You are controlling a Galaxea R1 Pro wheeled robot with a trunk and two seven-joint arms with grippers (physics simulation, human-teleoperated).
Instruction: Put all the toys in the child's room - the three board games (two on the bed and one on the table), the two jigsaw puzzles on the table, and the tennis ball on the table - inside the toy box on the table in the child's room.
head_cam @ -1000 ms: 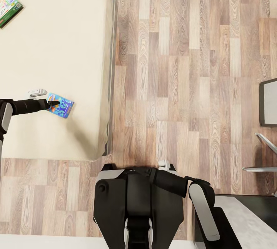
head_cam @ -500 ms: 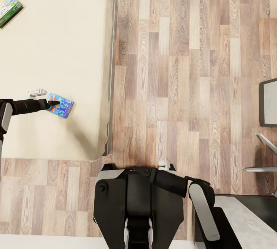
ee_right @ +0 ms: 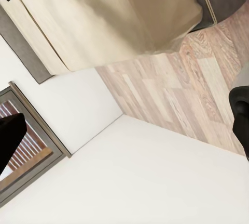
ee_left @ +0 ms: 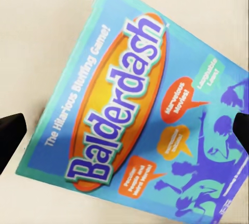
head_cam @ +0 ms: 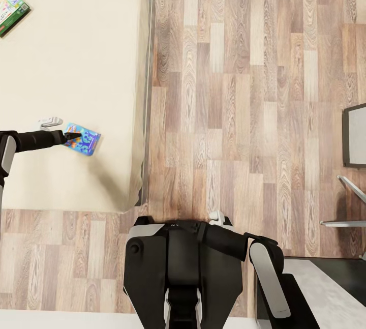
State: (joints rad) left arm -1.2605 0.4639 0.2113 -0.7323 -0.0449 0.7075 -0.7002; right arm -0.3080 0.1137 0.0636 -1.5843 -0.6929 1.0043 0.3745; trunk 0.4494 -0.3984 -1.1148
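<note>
The small blue board game (head_cam: 82, 139) lies flat on the beige mattress of the bed (head_cam: 76, 54), near the bed's front right corner and a little in from both edges. Its cover is blue with a turquoise border, an orange oval carrying the title "Balderdash" in blue letters, orange speech bubbles and purple figure shapes; in the left wrist view the box (ee_left: 140, 109) sits at a slant across the frame with bare mattress showing past its corners. The left gripper (head_cam: 72, 137) reaches in from the left over the mattress and meets the box at its left end. In the wrist view the dark fingertips (ee_left: 10, 135) stand wide apart, one at each side of the frame with the box between them, not pinching it.

The second board game (head_cam: 11, 7), green-edged with a cartoon cover, lies far off at the bed's upper left, partly cut by the frame edge. The mattress between the two boxes is bare.

To the right of the bed runs a broad stretch of wood-plank floor (head_cam: 244, 90), reaching to a dark-framed grey panel (head_cam: 355, 136) at the far right. The right arm is folded close against the robot's trunk; the right wrist view shows its dark fingertips (ee_right: 241, 115) spread apart with nothing between them, over floor, white wall and a dark-framed window (ee_right: 26, 151).
</note>
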